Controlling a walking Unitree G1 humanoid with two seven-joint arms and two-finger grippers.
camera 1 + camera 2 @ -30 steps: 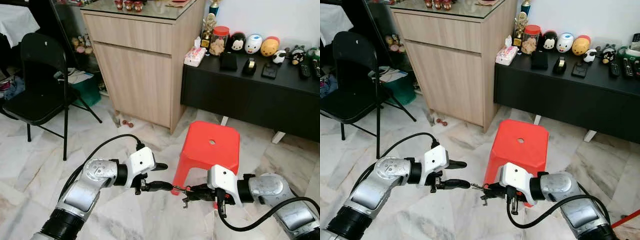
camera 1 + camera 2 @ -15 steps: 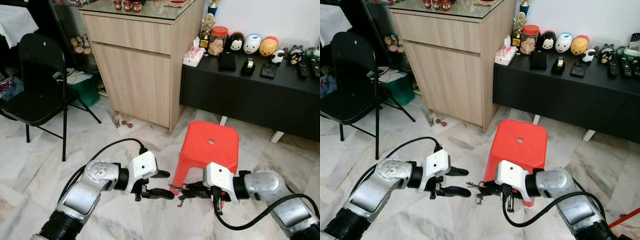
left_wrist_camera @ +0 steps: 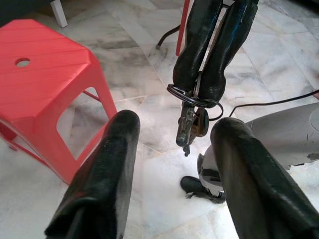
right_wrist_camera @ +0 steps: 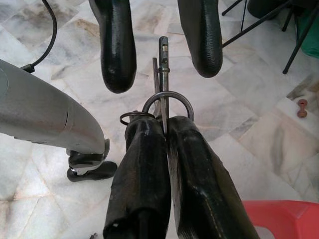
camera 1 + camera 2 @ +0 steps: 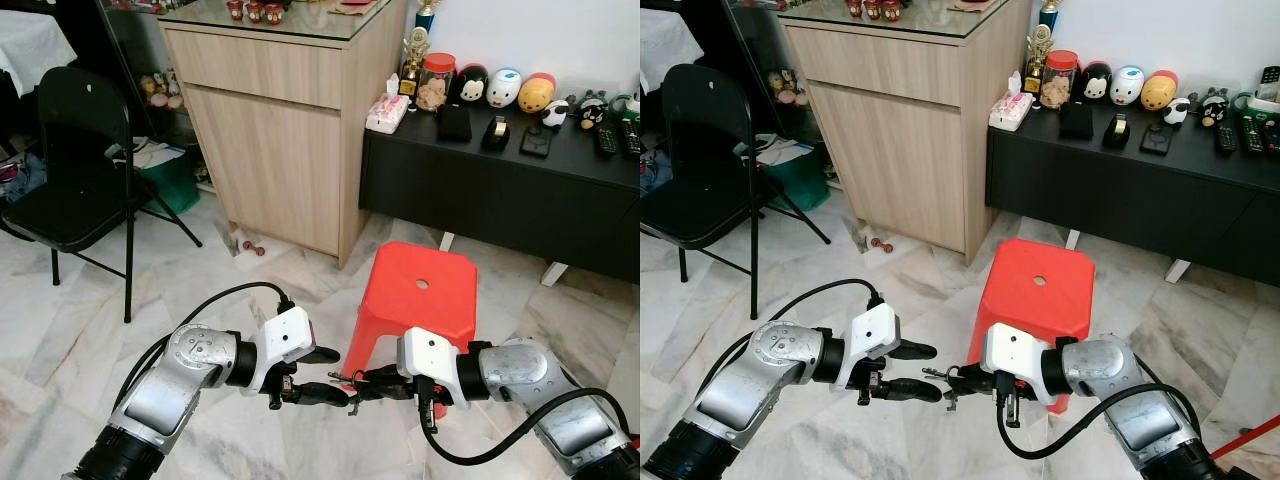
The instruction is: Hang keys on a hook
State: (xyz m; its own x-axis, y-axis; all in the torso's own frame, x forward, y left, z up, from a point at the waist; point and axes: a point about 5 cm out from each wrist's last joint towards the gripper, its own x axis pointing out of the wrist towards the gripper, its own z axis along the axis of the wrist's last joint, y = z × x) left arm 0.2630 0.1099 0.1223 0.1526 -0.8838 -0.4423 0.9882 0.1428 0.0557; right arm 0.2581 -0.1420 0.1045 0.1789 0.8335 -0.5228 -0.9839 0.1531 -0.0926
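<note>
A bunch of keys on a metal ring (image 5: 351, 386) hangs low over the marble floor, in front of the red stool. My right gripper (image 5: 366, 382) is shut on the ring, with the keys (image 3: 189, 124) dangling below its fingertips. Facing it from the left, my left gripper (image 5: 336, 376) is open, one finger above and one below. In the right wrist view, the ring (image 4: 167, 101) and a key stick out from between my shut fingers. They point into the gap of the left gripper (image 4: 160, 69), close to its tips and not touching them.
A red plastic stool (image 5: 425, 285) stands right behind the grippers. A wooden cabinet (image 5: 280, 140) is further back, with a low black sideboard (image 5: 500, 190) carrying toys and remotes to its right. A black folding chair (image 5: 75, 160) is at the left. A black cable (image 3: 279, 102) runs along each of my arms.
My right gripper has barely moved, keeping the keys close to the left gripper. The left gripper has shifted slightly and stays open.
</note>
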